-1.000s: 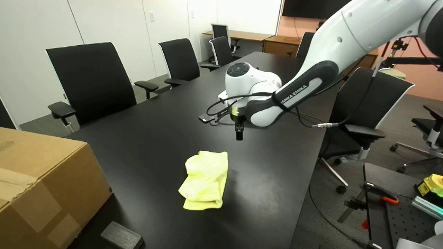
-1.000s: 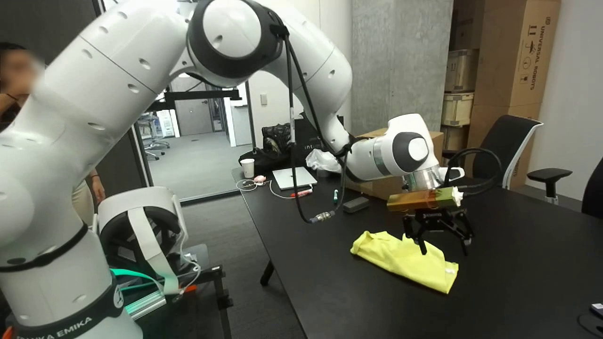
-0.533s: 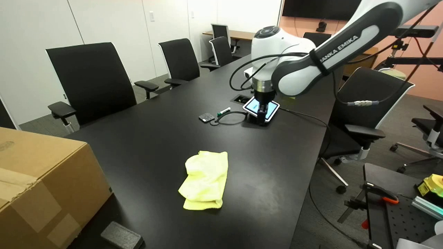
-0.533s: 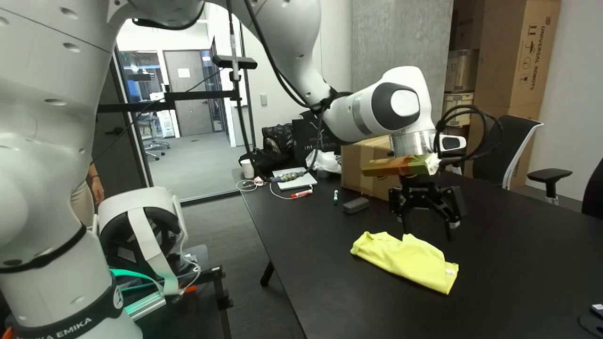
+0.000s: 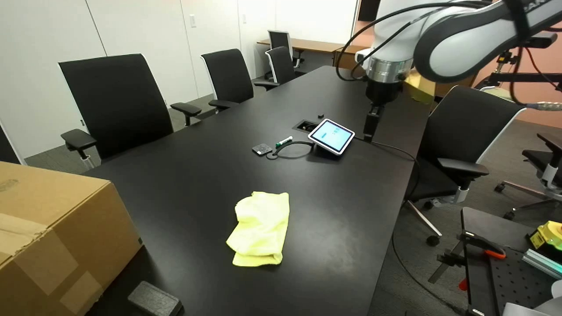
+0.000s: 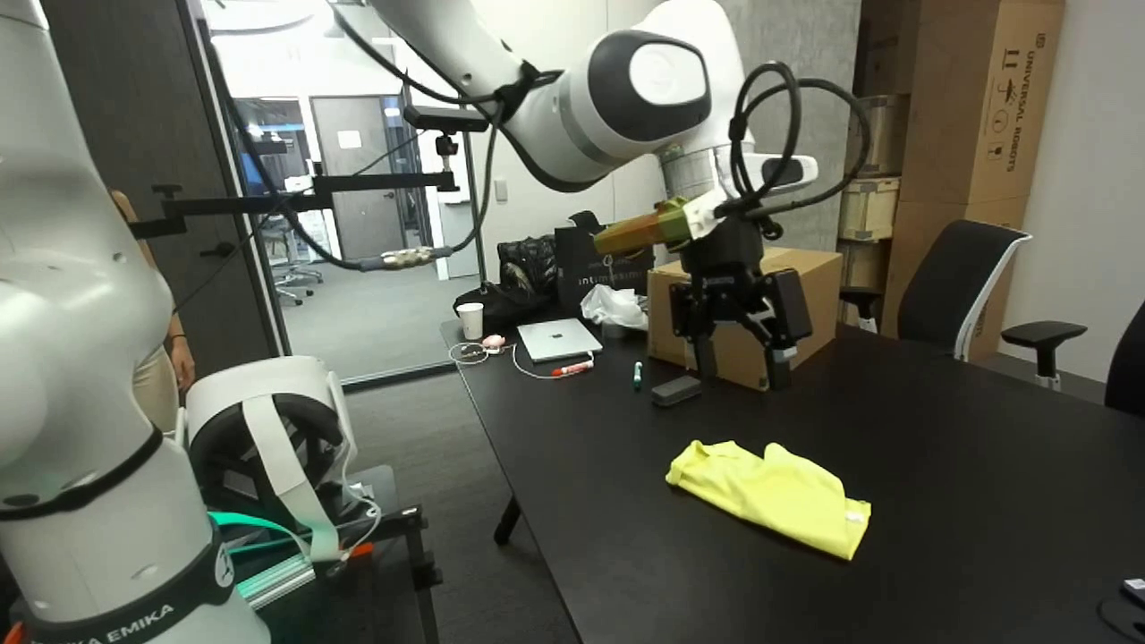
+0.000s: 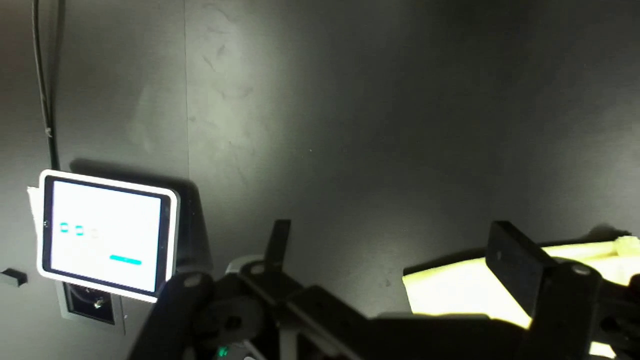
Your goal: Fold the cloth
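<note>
The yellow cloth (image 5: 262, 228) lies on the dark table as a rough, layered rectangle with uneven edges. It also shows in an exterior view (image 6: 769, 496) as a low, long shape with a small white tag at one end. My gripper (image 5: 371, 131) is up in the air, well apart from the cloth; it also shows in an exterior view (image 6: 741, 368). Its fingers are spread wide with nothing between them. In the wrist view, the gripper (image 7: 390, 225) hides part of the cloth (image 7: 460, 290) at the lower right.
A tablet on a stand (image 5: 332, 136) with a cable is near the arm. A green marker (image 5: 284, 141) and a small dark device (image 5: 262, 149) lie beside it. A cardboard box (image 6: 747, 353), a dark grey block (image 6: 676, 390) and a laptop (image 6: 560, 340) are also on the table.
My gripper has risen and moved away from the cloth, toward the table's side edge near the tablet. It stays open. The cloth has not moved.
</note>
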